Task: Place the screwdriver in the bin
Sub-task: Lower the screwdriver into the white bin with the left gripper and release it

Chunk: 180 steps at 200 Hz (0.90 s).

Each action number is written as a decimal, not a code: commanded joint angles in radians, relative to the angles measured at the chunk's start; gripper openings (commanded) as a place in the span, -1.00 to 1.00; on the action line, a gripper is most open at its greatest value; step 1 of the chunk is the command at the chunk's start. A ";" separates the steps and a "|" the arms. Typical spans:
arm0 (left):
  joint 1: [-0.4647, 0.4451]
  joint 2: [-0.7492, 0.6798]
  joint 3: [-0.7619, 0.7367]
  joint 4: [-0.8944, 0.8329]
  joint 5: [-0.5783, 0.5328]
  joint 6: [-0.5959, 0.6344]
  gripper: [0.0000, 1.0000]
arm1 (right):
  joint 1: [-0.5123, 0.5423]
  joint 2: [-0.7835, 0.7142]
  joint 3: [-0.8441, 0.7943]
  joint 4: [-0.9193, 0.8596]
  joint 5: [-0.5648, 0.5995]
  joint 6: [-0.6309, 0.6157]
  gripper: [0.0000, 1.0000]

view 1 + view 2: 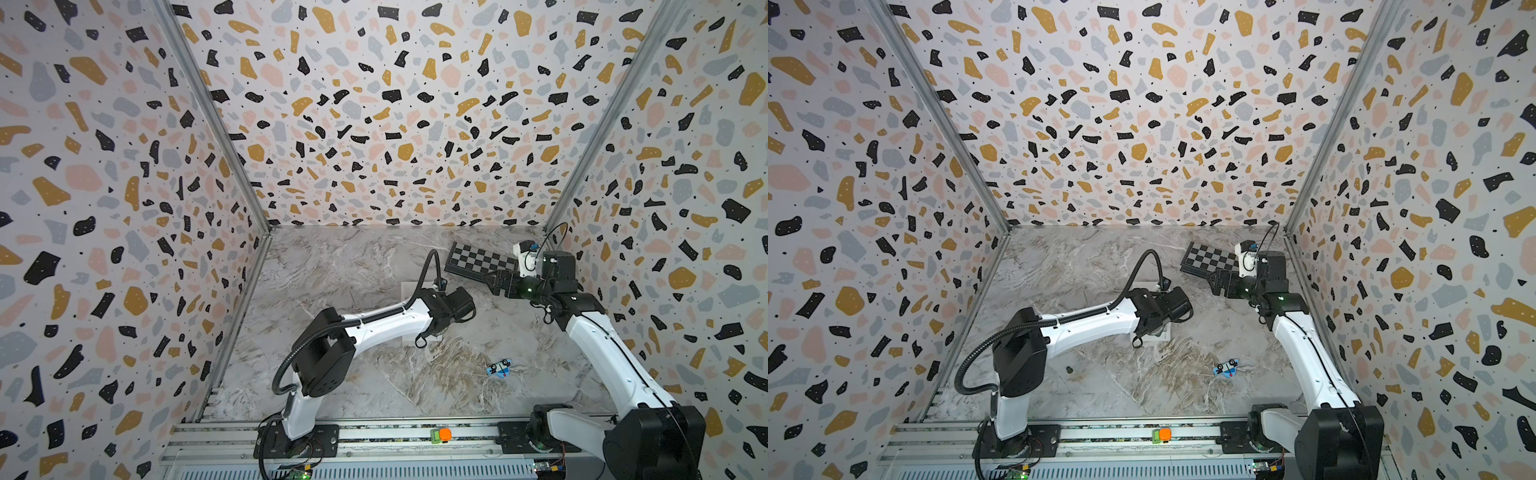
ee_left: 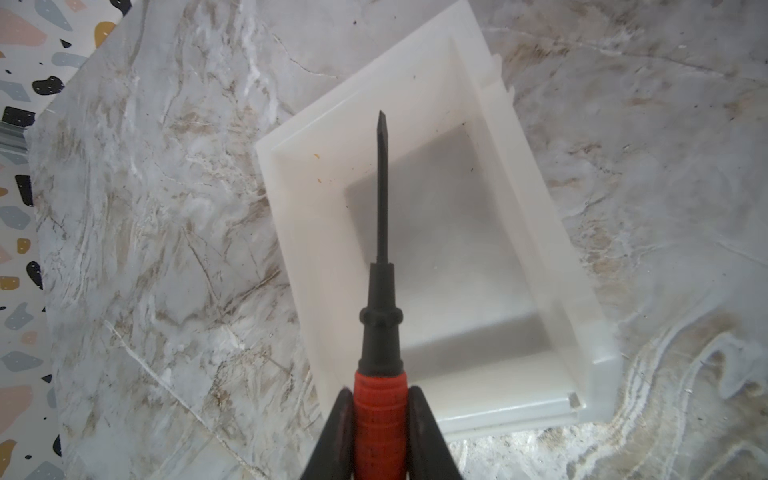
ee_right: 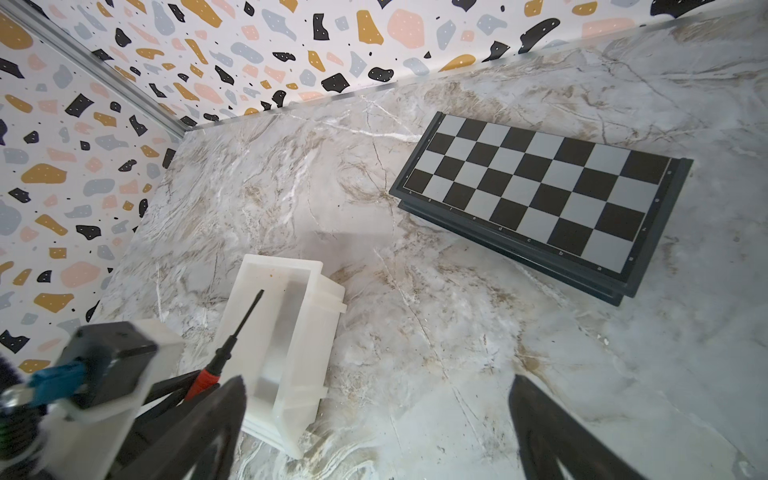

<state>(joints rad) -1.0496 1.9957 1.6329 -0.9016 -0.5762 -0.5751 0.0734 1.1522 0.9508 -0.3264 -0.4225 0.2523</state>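
Your left gripper (image 2: 380, 399) is clamped on the screwdriver (image 2: 380, 291). Its two black fingers press against either side of the ribbed red-orange handle. The black collar and thin dark shaft stick straight out past the fingertips.

In the left wrist view, the shaft runs over the open inside of the bin (image 2: 307, 249), a white rectangular tray with low walls. The bin sits flat on the marble-patterned table (image 2: 145, 249). The handle and fingers are at one short end of the bin, and the tip points toward the other short end, over the sloped inner wall. The pictures do not show whether the tip touches the plastic. The bin holds nothing else.

The right wrist view shows the same grip from the side, with the shaft slanting across the bin's opening.

Your right gripper (image 3: 374, 386) holds nothing and its jaws are wide apart. It hangs over bare table between the bin and a folded black-and-grey chessboard (image 3: 540, 195), which lies near the back right corner.

In both top views the left arm's wrist hides most of the bin, so only white corners show. A small blue toy (image 1: 498, 368) lies on the table nearer the front, well apart from both grippers.
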 commanded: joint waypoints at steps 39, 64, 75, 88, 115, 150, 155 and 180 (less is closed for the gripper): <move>0.000 0.049 0.042 -0.005 0.032 0.038 -0.90 | -0.008 -0.032 0.009 -0.017 -0.014 -0.005 0.98; 0.001 0.068 0.035 0.002 0.031 0.028 -0.90 | -0.009 -0.032 0.006 -0.015 -0.019 -0.004 0.98; 0.002 0.074 0.033 0.008 0.026 0.024 -0.90 | -0.010 -0.032 0.007 -0.014 -0.019 -0.004 0.98; 0.009 0.081 0.030 0.012 0.021 0.018 -0.90 | -0.011 -0.031 0.010 -0.016 -0.022 -0.003 0.98; 0.022 0.087 0.026 0.034 0.031 0.017 -0.89 | -0.011 -0.031 0.012 -0.017 -0.023 -0.005 0.98; 0.048 0.099 0.013 0.056 0.068 0.008 -0.85 | -0.014 -0.029 0.015 -0.020 -0.022 -0.006 0.98; 0.053 0.100 0.008 0.061 0.076 0.007 -0.84 | -0.013 -0.028 0.015 -0.020 -0.021 -0.007 0.98; 0.065 0.102 -0.007 0.079 0.098 0.010 -0.83 | -0.015 -0.025 0.015 -0.020 -0.021 -0.007 0.98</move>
<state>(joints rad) -0.9985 2.0838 1.6424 -0.8417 -0.5064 -0.5613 0.0635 1.1488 0.9508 -0.3332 -0.4347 0.2523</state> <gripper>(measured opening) 0.214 0.990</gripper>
